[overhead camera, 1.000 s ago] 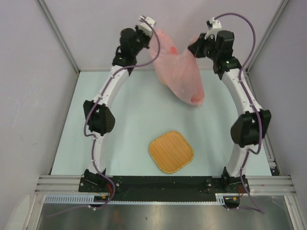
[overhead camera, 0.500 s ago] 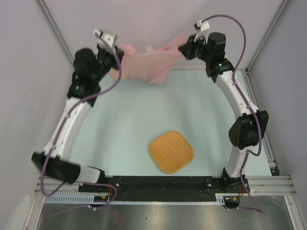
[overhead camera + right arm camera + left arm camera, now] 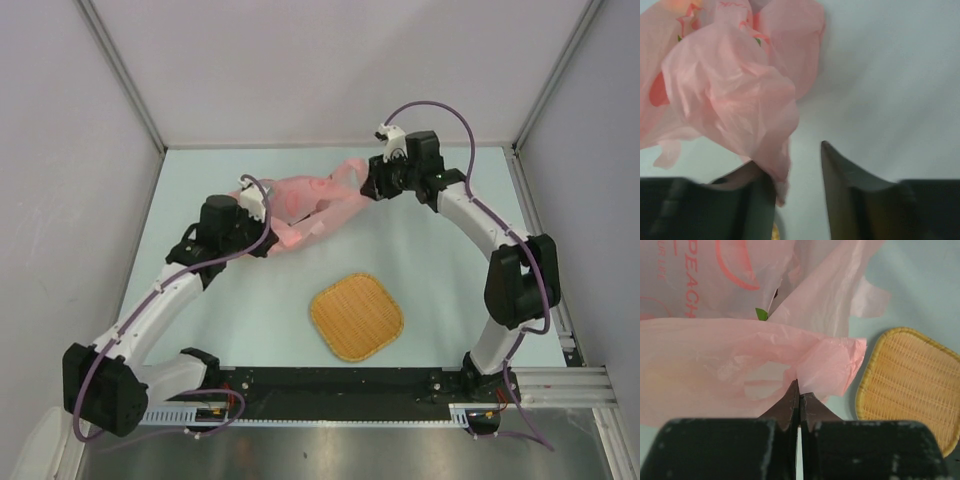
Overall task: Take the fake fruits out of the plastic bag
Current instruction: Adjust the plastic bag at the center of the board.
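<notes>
There is one thin, crinkly, translucent pink plastic bag (image 3: 305,205) with red printing, one woven orange-tan square tray (image 3: 356,316) with rounded corners, two arms and two claws. The fake fruits cannot be counted: they are hidden inside the bag. Only a faint yellowish shade shows through the film in the left wrist view, along with a small green leaf shape (image 3: 761,314) at a fold. Whether that shape is print or fruit cannot be told.

A second ago the bag hung high in the air between both raised arms. Half a second ago it was stretched sideways between them. Now both arms have come down and the bag lies slumped on the pale blue-green tabletop (image 3: 450,300), just beyond the tray and a little to its left, apart from it.

The left claw (image 3: 268,240) is beyond and left of the tray. Its dark fingers are pressed together on a pinch of the bag's wrinkled edge (image 3: 805,365). The right claw (image 3: 372,185) is beyond the tray, at the bag's far right end. It held the bag a second ago, but its jaws now stand apart with bare tabletop showing between them. The film (image 3: 730,85) only drapes against its left finger (image 3: 760,195).

The tray's ribbed weave is matte, and the bag is glossy and creased.
</notes>
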Controlling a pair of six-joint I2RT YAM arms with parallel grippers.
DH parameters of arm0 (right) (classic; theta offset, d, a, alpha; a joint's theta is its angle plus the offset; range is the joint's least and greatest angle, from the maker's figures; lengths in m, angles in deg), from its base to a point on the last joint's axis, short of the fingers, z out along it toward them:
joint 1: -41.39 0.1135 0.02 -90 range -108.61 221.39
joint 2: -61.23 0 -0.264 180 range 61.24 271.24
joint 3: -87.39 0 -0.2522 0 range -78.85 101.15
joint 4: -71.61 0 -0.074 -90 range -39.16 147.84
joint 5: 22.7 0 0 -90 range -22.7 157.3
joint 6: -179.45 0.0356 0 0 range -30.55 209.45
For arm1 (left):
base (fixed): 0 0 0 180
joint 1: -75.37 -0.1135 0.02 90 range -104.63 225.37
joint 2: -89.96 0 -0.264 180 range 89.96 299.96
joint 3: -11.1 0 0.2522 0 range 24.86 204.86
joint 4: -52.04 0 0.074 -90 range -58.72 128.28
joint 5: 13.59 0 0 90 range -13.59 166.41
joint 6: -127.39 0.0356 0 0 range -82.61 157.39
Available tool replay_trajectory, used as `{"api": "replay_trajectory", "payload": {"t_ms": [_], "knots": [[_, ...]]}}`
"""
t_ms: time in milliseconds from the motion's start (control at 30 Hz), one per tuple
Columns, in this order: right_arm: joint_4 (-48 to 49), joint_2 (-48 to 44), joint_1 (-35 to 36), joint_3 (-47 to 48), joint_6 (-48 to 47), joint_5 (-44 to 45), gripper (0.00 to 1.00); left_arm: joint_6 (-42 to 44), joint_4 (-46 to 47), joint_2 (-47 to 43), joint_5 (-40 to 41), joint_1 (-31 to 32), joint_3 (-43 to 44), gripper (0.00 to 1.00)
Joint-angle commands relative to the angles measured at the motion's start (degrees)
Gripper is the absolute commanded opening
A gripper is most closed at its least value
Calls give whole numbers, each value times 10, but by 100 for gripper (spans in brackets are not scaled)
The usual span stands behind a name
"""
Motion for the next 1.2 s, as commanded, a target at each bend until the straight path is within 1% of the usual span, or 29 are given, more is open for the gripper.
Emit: {"api": "replay_trajectory", "payload": {"t_ms": [0,33,67,100,133,167,233,267,333,367,400,500,533,600,633,700,733,767,933,1033,1133,1167], "knots": [[-9,-110,-15,11,-17,28,57,1,-13,-59,-34,2,24,9],[-14,-124,-17,15,-24,24,62,3,-22,-68,-39,2,19,13],[-20,-138,-17,15,-43,22,65,13,-44,-84,-52,2,14,18],[-30,-168,-15,15,-48,27,68,21,-52,-93,-57,2,11,29],[-34,-180,-13,15,-51,30,73,25,-63,-100,-66,2,4,35],[-38,-193,-12,16,-53,35,75,64,-79,-112,-79,2,1,41],[-47,-225,-6,15,-58,37,75,76,-88,-122,-80,3,1,46],[-48,-231,-2,15,-60,36,74,81,-88,-128,-81,2,5,51],[-47,-239,17,14,-66,34,73,95,-72,-127,-121,3,22,56],[-41,-238,22,14,-65,29,72,100,-63,-125,-135,2,29,67],[-39,-234,28,14,-61,26,71,103,-50,-112,-144,3,44,69],[-16,-211,47,15,-41,14,68,162,-46,-86,-156,8,70,72],[-10,-204,54,15,-26,7,67,237,-65,-84,-185,8,76,73],[-7,-180,64,23,-23,-10,63,296,-83,-79,-182,9,92,79],[-8,-172,69,24,-23,-12,62,340,-110,-71,-186,9,100,80],[-9,-150,79,24,-22,-15,59,383,-150,-62,-202,10,121,81],[-9,-144,84,24,-21,-16,59,399,-159,-52,-200,22,123,81],[-7,-138,89,24,-14,-14,58,406,-165,-48,-180,30,125,81],[9,-115,110,33,-2,-3,58,417,-151,-33,-121,79,118,81],[7,-110,124,40,-5,2,57,428,-140,-28,-55,103,105,77],[-6,-109,137,41,-15,17,56,395,-110,-32,27,104,100,41],[-15,-111,139,39,-16,24,56,384,-106,-36,45,104,101,16]]}}
